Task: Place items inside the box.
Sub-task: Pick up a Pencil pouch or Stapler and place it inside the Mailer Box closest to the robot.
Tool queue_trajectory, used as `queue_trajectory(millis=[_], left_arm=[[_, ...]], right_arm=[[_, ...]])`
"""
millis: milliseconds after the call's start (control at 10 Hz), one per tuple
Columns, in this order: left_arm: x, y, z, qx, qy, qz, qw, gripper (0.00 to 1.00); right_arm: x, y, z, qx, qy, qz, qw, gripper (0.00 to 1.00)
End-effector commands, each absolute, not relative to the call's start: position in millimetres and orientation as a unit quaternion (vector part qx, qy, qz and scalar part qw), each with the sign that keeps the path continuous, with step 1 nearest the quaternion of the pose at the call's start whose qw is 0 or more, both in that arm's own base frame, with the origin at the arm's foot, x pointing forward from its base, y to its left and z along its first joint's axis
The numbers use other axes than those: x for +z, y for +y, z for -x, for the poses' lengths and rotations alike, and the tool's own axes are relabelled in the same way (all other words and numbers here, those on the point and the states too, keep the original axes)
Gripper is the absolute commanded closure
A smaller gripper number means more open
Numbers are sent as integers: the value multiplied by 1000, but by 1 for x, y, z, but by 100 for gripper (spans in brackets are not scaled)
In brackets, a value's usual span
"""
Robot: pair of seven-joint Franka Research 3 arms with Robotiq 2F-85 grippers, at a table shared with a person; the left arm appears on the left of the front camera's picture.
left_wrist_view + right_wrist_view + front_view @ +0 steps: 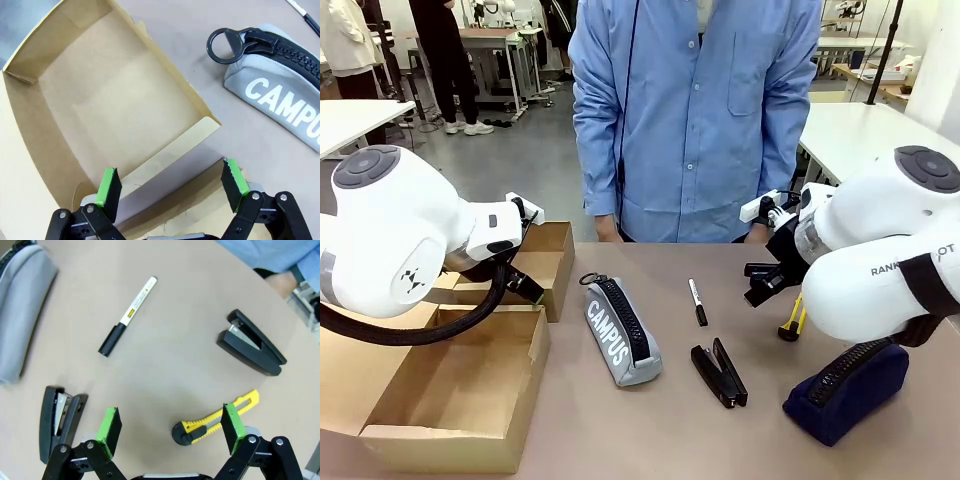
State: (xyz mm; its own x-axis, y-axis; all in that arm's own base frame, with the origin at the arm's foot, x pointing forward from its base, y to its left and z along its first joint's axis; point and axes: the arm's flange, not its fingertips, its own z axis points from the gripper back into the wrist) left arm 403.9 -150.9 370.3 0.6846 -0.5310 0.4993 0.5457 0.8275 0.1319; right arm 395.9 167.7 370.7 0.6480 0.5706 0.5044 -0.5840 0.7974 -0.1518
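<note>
An open cardboard box (450,395) sits at the table's left, and its bare inside (110,100) lies under my left gripper (171,187), which is open and holds nothing. In the front view the left gripper (523,285) hovers over the box's far flaps. A grey CAMPUS pencil case (620,335) (280,95) lies just right of the box. My right gripper (171,429) (760,282) is open above the table, close to a yellow utility knife (215,420) (792,318). A marker pen (127,315) (697,300), two black staplers (252,342) (60,417) and a navy pencil case (845,390) lie around.
A person in a blue shirt (695,120) stands at the far edge, hands resting near the table. Box flaps (545,260) spread out at the left. The stapler (720,372) lies mid-table, with bare tabletop in front of it.
</note>
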Motion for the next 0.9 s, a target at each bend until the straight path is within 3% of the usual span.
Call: queue_trajectory(millis=[0, 700, 800], left_arm=[[370, -151, -404, -293, -268, 14, 918, 0], [370, -151, -404, -293, -268, 14, 918, 0], [408, -158, -386, -280, -282, 25, 917, 0]], right_arm=[[371, 168, -396, 318, -274, -12, 908, 0], [371, 168, -396, 318, -274, -12, 908, 0], [397, 148, -394, 325, -274, -35, 905, 0]])
